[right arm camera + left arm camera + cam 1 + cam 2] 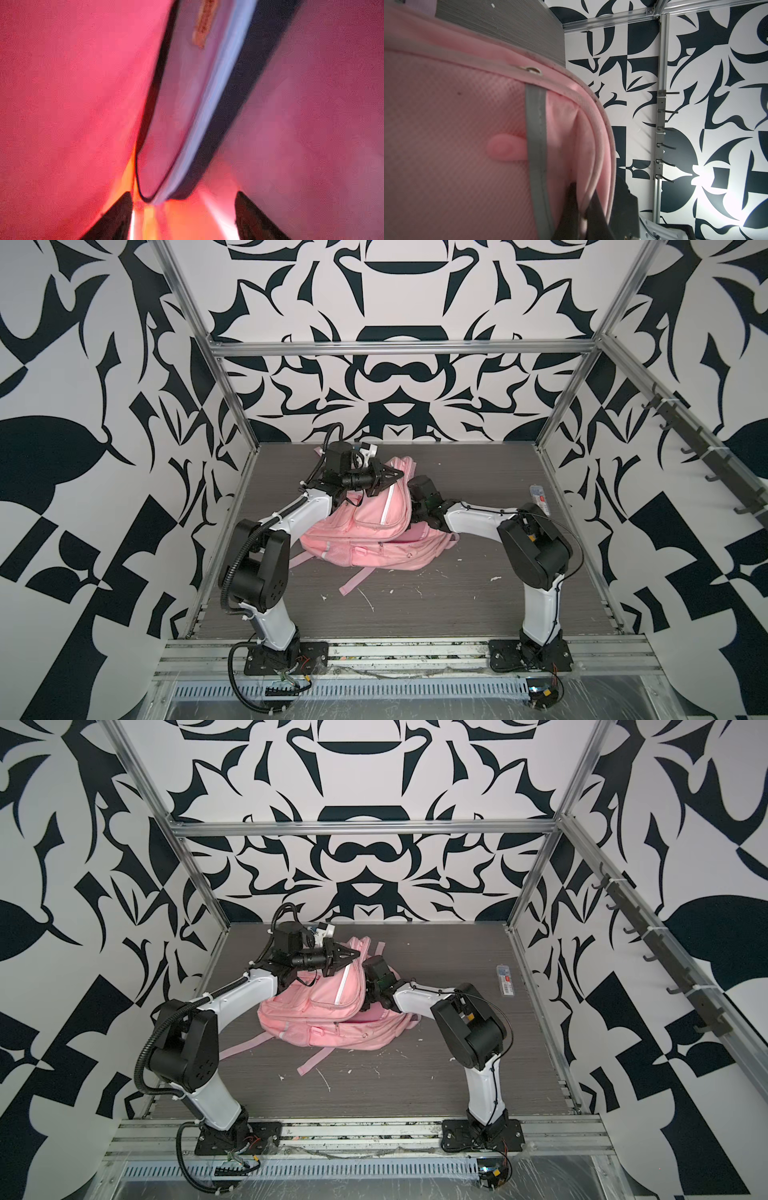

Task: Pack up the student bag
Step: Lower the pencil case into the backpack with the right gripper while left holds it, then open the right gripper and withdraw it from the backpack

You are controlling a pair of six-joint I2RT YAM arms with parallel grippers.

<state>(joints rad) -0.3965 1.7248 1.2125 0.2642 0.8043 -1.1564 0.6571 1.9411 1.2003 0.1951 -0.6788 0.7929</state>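
Left arm reaches in from the left of the table [457, 605]. The left gripper [395, 476] is up at the far top of the student bag [365, 531], and the wrist view shows its jaws pressed together on the bag's piped pink edge [588, 187], holding the front panel raised. The bag lies on its side at mid-table toward the back, in both top views, with its front pockets and a white strip [386, 506] facing up and loose pink straps [353, 580] trailing toward the near edge. The right arm enters the bag's open side from the right, its gripper buried in fabric in both top views. In the wrist view the right gripper [184, 199] has its fingertips [116, 216] spread wide inside pink lining, with the rounded end of a light-blue and navy pencil case [187, 104] just ahead, ungripped. Far right, a small clear box [540, 499] lies near the table edge.
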